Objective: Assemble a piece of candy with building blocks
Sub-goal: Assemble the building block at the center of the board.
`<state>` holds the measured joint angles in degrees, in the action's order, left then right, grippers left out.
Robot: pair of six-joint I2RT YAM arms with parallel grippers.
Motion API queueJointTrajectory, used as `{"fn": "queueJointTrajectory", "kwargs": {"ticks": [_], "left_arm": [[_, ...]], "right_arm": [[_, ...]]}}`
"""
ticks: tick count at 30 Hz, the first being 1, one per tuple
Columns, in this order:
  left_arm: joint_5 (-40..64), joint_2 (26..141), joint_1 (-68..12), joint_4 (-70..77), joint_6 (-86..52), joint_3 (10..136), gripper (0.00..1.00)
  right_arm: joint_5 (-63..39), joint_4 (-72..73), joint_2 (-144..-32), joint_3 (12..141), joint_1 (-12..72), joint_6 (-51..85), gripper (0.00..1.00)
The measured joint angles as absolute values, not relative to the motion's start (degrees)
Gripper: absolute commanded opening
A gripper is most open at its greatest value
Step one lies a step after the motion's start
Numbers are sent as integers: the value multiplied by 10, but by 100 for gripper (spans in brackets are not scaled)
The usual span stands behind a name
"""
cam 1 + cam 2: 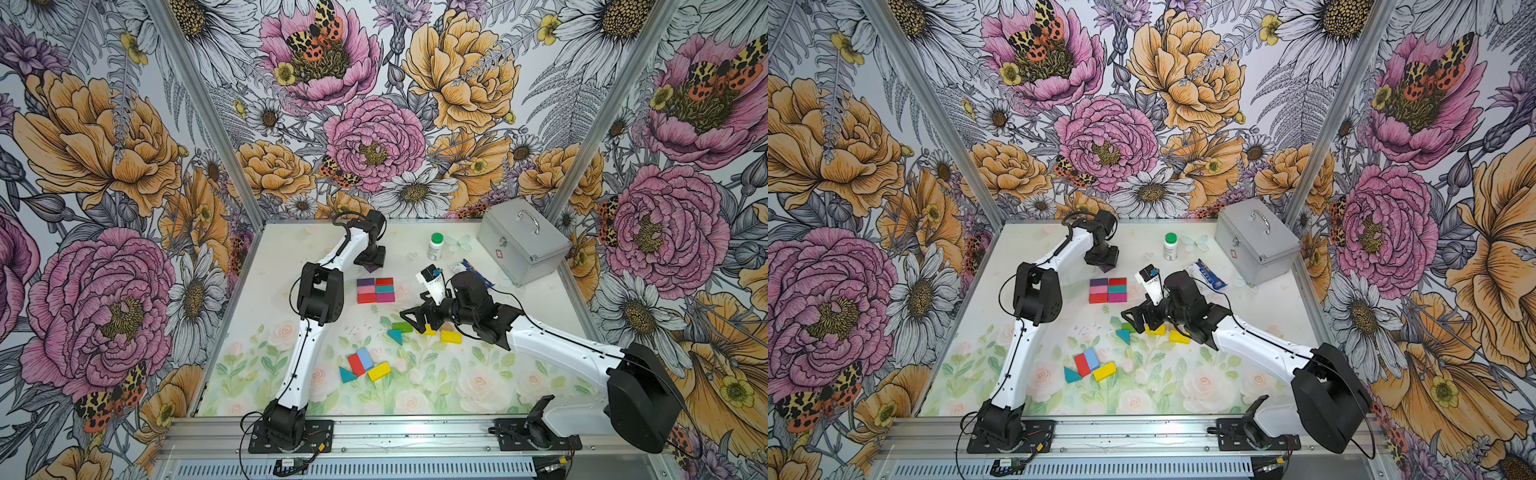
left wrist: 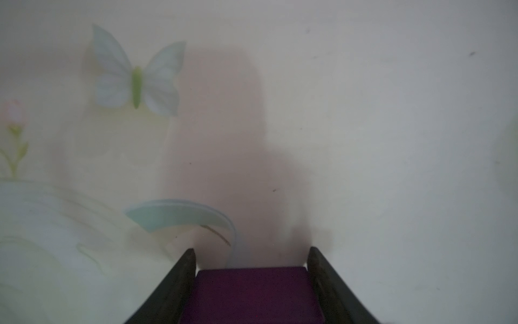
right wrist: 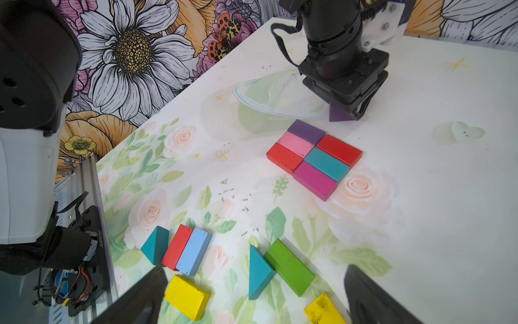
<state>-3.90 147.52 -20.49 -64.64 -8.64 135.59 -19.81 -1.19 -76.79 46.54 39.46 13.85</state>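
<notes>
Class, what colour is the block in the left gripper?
Purple triangular block, best in right wrist view.

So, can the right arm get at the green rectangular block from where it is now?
Probably yes: the open right gripper hangs close above the green rectangular block, and nothing covers it. The teal triangular block touching its side may crowd one finger.

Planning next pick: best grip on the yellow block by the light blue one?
Top-down, probably: jaws across the long sides of the yellow block, mid-length. It lies flat with both sides bare there; the light blue block crowds only one end.
</notes>
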Motion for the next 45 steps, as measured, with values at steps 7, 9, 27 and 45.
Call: {"fn": "queueJointTrajectory", "kwargs": {"ticks": [7, 9, 27, 45], "left_arm": [[-42, 1474, -213, -644, -112, 1353, 55], [-46, 1473, -215, -643, -121, 1350, 55], [-60, 1454, -227, -641, -151, 1319, 56], [-60, 1447, -227, -641, -153, 1318, 63]], "right_arm": [[-198, -11, -758, 449, 395, 134, 100], [-200, -10, -754, 442, 395, 131, 100], [-215, -12, -719, 419, 389, 108, 100], [-215, -13, -704, 414, 385, 108, 100]]}}
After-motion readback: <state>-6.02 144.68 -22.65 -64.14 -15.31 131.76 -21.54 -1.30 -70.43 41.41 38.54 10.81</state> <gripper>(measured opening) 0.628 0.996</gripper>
